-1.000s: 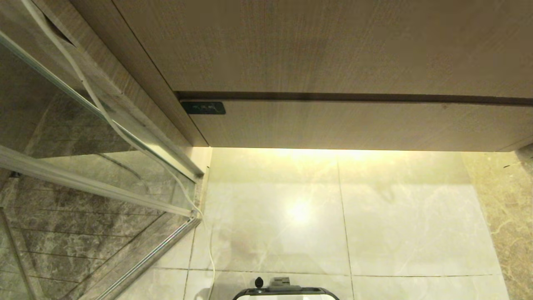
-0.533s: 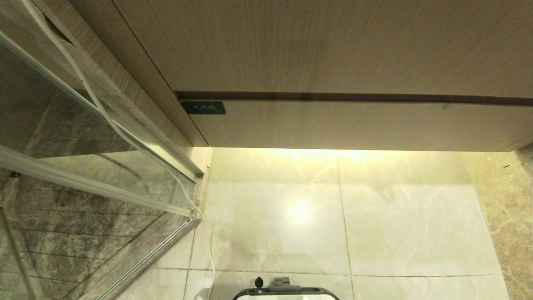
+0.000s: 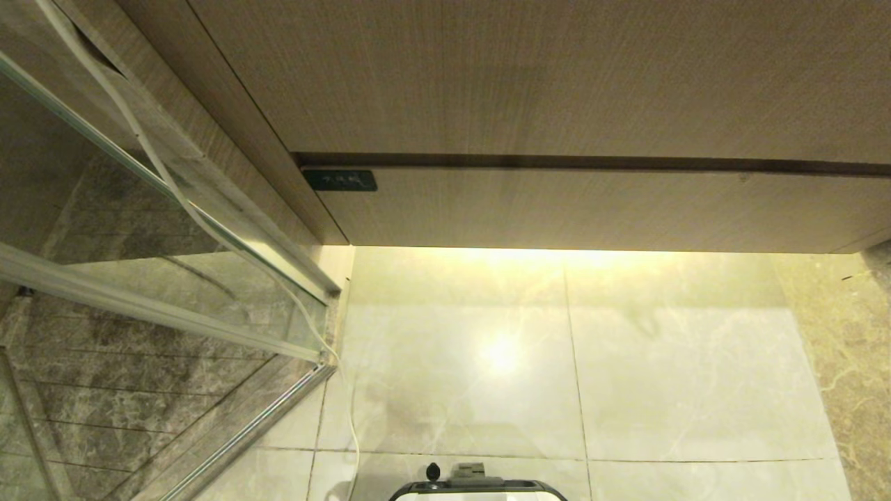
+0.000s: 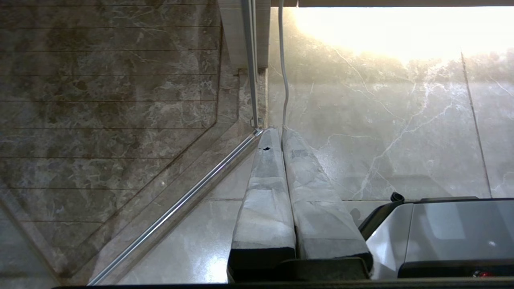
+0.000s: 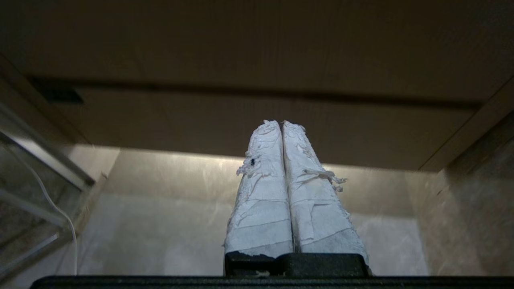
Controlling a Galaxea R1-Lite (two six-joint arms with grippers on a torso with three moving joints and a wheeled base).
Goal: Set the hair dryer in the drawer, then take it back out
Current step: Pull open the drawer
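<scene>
The hair dryer is out of view. The beige wood-grain vanity shows two flat, handleless drawer fronts, an upper one (image 3: 557, 76) and a lower one (image 3: 592, 209), both closed with a dark gap between them. I cannot tell which is the drawer. Neither gripper appears in the head view. My right gripper (image 5: 281, 122) is shut and empty, its taped white fingers pointing at the lower front (image 5: 249, 120) from a distance. My left gripper (image 4: 280, 129) is shut on a white cord, hanging over the floor tiles beside the shower rail.
A glass shower screen (image 3: 139, 278) with a metal rail (image 4: 180, 200) stands at the left. A thin white cord (image 3: 174, 188) runs down it to the floor. A small black plate (image 3: 340, 180) sits on the lower front's left end. My base (image 3: 477, 490) is at the near edge, a marble wall (image 3: 856, 362) at the right.
</scene>
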